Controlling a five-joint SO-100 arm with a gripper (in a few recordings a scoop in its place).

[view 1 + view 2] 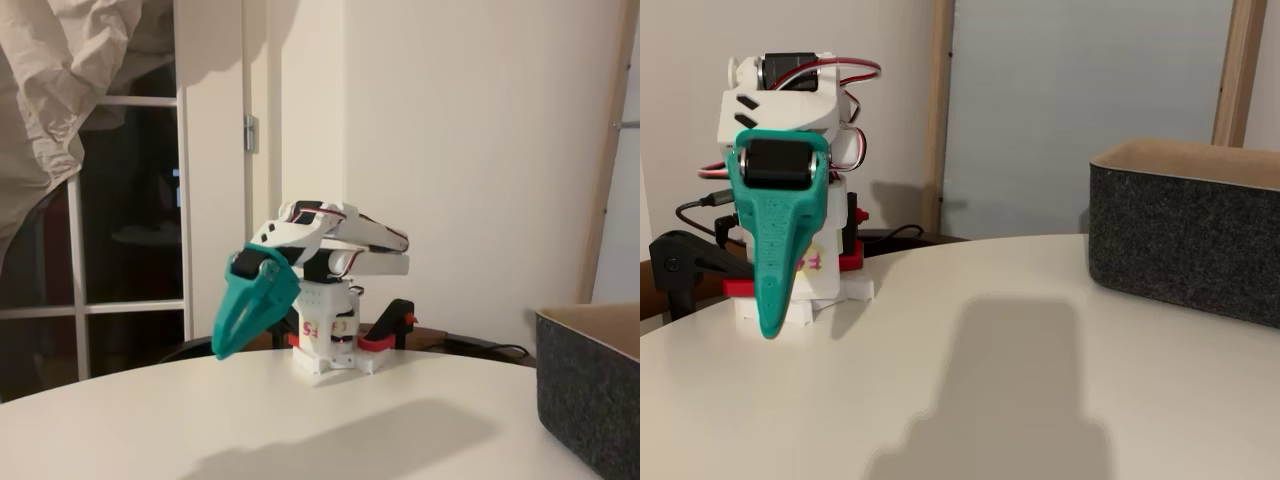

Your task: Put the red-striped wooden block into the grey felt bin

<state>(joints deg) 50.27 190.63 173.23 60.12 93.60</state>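
Fixed views, left to right: folded white arm [330, 235] on a white round table [300, 420], bin at right.
Curtain [60, 90]: pale cloth, upper left in a fixed view, beside a dark glazed door [130, 220].
Gripper [228, 340]: teal, pointing down-left above the tabletop; fingers pressed together, nothing between them.
Gripper, other fixed view [770, 325]: seen end-on, tips well above the table, hiding part of the arm base.
Red clamp [380, 340]: at the base, black handle upward.
Grey felt bin [1185, 235]: right, well apart from the arm; tan lining at the rim, contents hidden.
Red-striped wooden block: whereabouts cannot be told.
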